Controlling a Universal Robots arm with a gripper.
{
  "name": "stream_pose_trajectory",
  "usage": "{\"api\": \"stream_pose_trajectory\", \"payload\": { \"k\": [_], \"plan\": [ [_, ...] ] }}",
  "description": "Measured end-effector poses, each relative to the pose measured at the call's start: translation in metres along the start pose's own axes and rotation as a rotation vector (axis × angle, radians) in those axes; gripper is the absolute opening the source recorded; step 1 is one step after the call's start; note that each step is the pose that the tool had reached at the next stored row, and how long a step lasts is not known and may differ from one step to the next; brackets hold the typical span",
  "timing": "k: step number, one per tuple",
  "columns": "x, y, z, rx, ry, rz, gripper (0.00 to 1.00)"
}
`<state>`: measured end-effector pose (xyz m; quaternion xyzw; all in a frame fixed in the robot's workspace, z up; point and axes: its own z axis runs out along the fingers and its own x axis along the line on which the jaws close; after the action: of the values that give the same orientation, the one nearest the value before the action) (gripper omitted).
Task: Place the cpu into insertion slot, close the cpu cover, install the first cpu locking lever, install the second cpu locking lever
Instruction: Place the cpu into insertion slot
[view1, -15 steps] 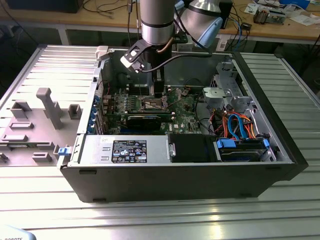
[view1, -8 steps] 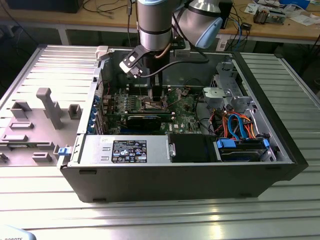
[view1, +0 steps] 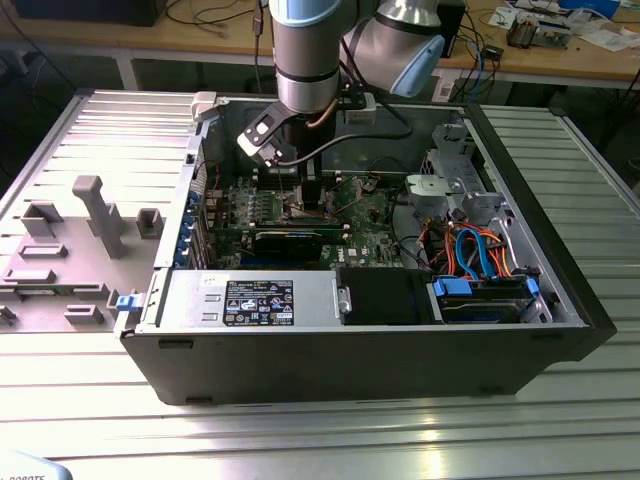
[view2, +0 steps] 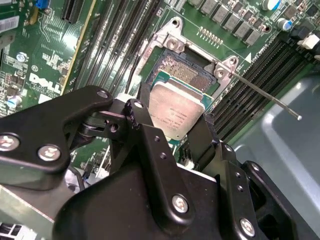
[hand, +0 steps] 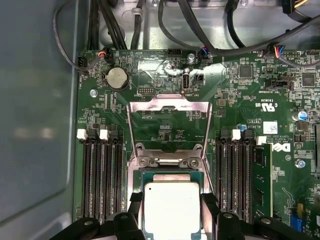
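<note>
The open computer case (view1: 350, 365) sits on the ribbed metal table (view1: 560, 440) with the green circuit board (view1: 372, 215) lying inside it, and the arm reaches down into it. The gripper (view2: 175, 116) pinches the cpu (view2: 176, 111) by two opposite edges between its black fingers (view2: 202, 135). The chip lies flat, grey face up, square to and partly over the insertion slot (view2: 186, 71), though I can't tell whether they touch. The cpu cover (hand: 167, 103) stands swung open beyond the slot, and a thin locking lever (view2: 265, 95) sticks out free.
</note>
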<state>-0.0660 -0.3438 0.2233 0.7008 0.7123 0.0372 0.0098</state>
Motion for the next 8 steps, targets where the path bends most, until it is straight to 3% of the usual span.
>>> {"api": "stream_pose_trajectory", "payload": {
  "k": [8],
  "plan": [
    [0.0001,-0.0001,0.0003,-0.0002,0.0003,0.0,0.54]
  ]
}}
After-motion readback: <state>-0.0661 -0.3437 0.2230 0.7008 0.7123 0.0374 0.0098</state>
